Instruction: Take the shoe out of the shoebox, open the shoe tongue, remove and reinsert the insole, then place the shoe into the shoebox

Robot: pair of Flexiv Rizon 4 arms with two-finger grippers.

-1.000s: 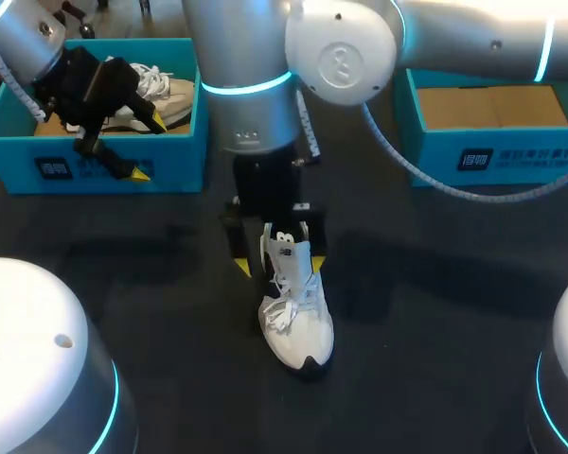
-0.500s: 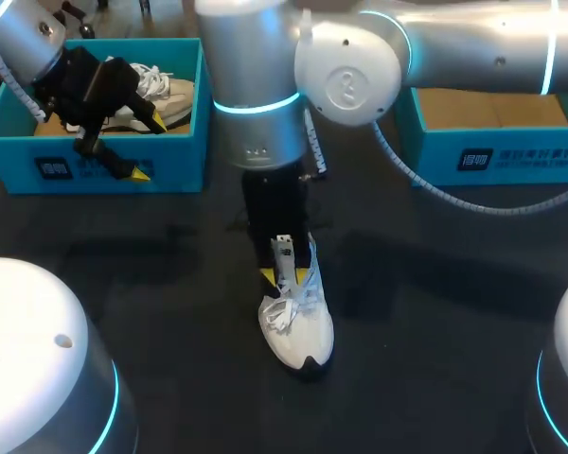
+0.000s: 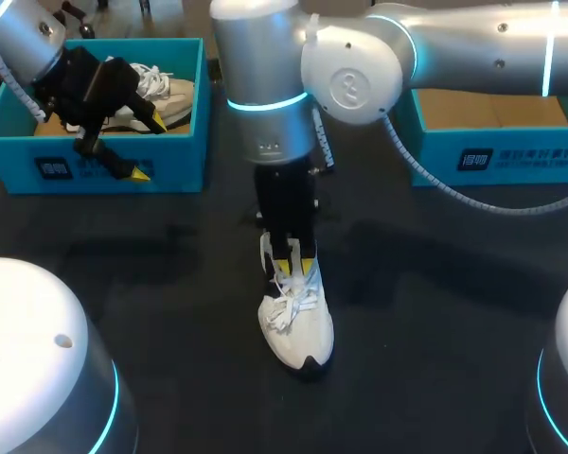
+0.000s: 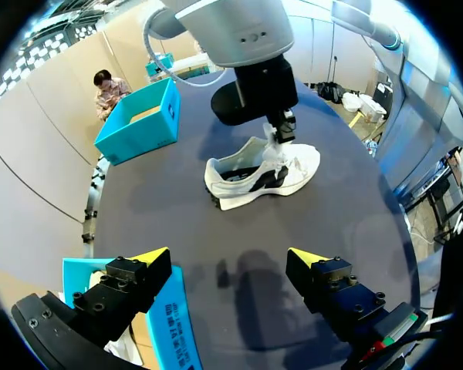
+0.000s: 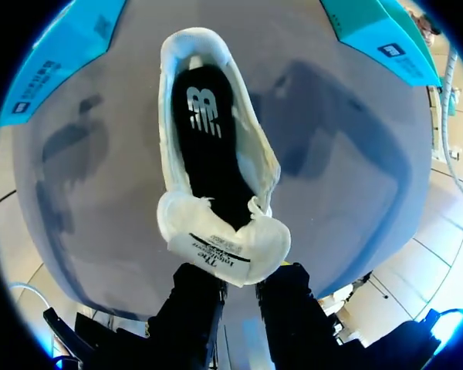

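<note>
Shoe [image 3: 298, 331] sits upright on the dark table [image 3: 435, 312] between the two blue boxes, outside both, with its toe toward the robot. The right gripper [image 3: 294, 253] comes down over the shoe's opening. Its fingers [image 5: 197, 304] are drawn close together and pinch the tongue [image 5: 224, 243], which is folded back toward the toe. The yellow tips are hidden under the tongue in the right wrist view. The black insole [image 5: 208, 146] lies flat inside the shoe, bared from the heel up to the tongue.

A second ago the right gripper's tips stood wide apart on either side of the collar, and the tongue stood upright between them. Since then the wrist has turned, the fingers have narrowed onto the tongue, and the arm's elbow has slid a little to the right. The shoe's sole has not moved on the table.

The left gripper [image 3: 148, 147] has kept its place above the front wall of the left shoebox [image 3: 185, 151], fingers spread and holding nothing. A second shoe [image 3: 170, 95] lies in that box. The right shoebox [image 3: 492, 156] stands well apart at the table's far right.
</note>
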